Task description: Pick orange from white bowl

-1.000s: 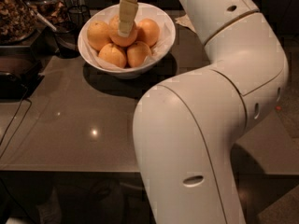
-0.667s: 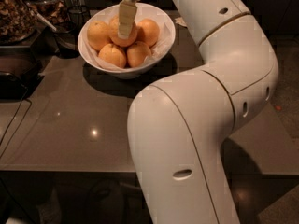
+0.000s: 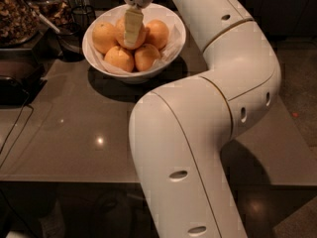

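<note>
The white bowl (image 3: 174, 28) stands at the back of the dark table and holds several oranges on a white paper lining. The large deep-orange orange (image 3: 142, 36) sits at the middle of the pile. My gripper (image 3: 131, 38) hangs at a slant from the wrist into the bowl and is on this middle orange, covering its front. Smaller oranges lie to the left (image 3: 104, 36), to the right (image 3: 158, 32) and at the front (image 3: 120, 57).
A small dark glass cup (image 3: 81, 16) and a spoon stand just left of the bowl. A container of nuts (image 3: 17, 14) and a black appliance (image 3: 15, 83) are at far left. My arm's big elbow (image 3: 237, 83) covers the table's right side. The table's front edge (image 3: 74, 178) is near.
The arm's elbow has swung a little to the left. The gripper has stayed on the middle orange in the bowl, and the oranges have not moved.
</note>
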### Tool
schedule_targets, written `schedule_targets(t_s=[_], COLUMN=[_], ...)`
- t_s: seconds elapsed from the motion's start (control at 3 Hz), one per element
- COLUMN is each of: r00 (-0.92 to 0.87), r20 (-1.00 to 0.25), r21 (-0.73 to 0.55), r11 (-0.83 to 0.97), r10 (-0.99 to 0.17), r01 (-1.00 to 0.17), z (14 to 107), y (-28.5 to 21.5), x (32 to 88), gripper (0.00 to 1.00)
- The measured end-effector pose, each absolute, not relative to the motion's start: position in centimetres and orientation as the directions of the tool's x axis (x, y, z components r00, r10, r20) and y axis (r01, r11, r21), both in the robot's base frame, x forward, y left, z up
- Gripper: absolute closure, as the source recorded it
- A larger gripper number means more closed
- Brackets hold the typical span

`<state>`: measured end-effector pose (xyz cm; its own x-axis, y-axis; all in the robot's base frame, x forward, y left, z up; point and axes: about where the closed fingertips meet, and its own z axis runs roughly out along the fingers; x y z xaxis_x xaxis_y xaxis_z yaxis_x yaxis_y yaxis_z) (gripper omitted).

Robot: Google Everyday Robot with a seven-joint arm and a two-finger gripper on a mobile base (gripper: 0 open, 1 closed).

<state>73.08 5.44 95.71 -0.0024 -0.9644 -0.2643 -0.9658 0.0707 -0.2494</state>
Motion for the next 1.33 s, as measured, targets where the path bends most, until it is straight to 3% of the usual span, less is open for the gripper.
schedule_targets(t_s=[0.33,1.0,1.33], r00=[-0.006,0.024,0.027], r20=[-0.263,-0.274,-0.343], r21=[-0.232,-0.224,-0.215], r11=[0.069,0.039,0.051], r10=[-0.965,-0.962,-0.939], r01=[-0.970,-0.974,-0.975], z=[94.62,94.24,95.00], y=[5.37,5.62,4.75], x=[73.37,73.24,72.70], gripper=[0.28,0.70,0.94])
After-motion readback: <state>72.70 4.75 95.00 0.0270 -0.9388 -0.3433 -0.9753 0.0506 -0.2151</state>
